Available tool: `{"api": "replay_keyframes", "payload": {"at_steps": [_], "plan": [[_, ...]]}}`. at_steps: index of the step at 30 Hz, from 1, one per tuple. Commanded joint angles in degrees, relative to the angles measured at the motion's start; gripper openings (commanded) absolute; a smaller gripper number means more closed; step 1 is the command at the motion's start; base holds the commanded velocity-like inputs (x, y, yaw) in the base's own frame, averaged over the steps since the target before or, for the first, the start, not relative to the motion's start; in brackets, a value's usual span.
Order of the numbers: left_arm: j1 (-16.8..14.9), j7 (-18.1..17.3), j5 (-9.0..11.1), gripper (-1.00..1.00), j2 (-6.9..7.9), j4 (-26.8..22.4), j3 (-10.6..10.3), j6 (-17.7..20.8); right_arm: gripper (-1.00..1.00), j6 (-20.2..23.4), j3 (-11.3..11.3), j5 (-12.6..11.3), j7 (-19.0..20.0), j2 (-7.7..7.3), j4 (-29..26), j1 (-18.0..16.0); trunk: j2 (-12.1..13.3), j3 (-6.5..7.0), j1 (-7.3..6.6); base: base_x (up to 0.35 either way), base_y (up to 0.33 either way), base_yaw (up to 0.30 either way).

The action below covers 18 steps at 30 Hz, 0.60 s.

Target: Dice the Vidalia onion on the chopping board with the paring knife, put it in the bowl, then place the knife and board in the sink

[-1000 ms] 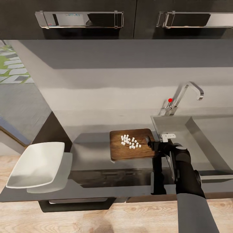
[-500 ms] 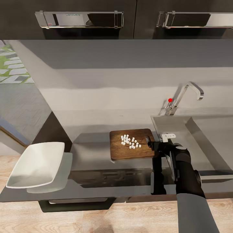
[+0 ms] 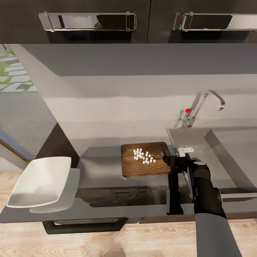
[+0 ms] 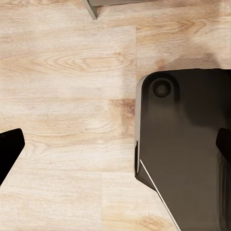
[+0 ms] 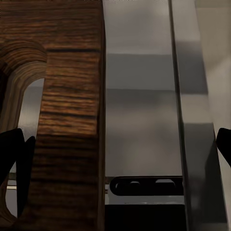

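bowl (image 3: 41, 182) white, on bench (image 3: 103, 167) left end | board (image 3: 144, 159) mid-bench, diced onion (image 3: 144, 156) loose on top, likely to scatter if tilted | board stiff, take by slot end | right gripper (image 3: 167, 159) at that end, jaws apart | left gripper (image 4: 115, 144) open over floor (image 4: 62, 72) | sink (image 3: 214, 150) right

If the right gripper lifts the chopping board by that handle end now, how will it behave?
The chopping board looks like rigid wood, so it likely won't flex. The loose diced onion would probably slide off if it tilts. Held at one end by the right gripper, it may sag.
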Motion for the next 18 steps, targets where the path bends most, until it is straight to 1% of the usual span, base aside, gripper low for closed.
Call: {"api": "replay_keyframes", "payload": {"at_steps": [1, 18], "plan": [[0.0, 0.2, 0.59, 1.0, 0.09, -0.11, -0.52, -0.1, 1.0, 0.66, -0.09, -1.04, 0.94, 0.13, 2.57, -0.03, -0.08, -0.09, 0.05, 0.0, 0.0, 0.0], [0.0, 0.2, 0.59, 1.0, 0.09, -0.11, -0.52, -0.1, 1.0, 0.97, -0.09, -1.05, 0.92, 0.17, 0.12, -0.03, -0.08, -0.09, 0.05, 0.0, 0.0, 0.0]]}}
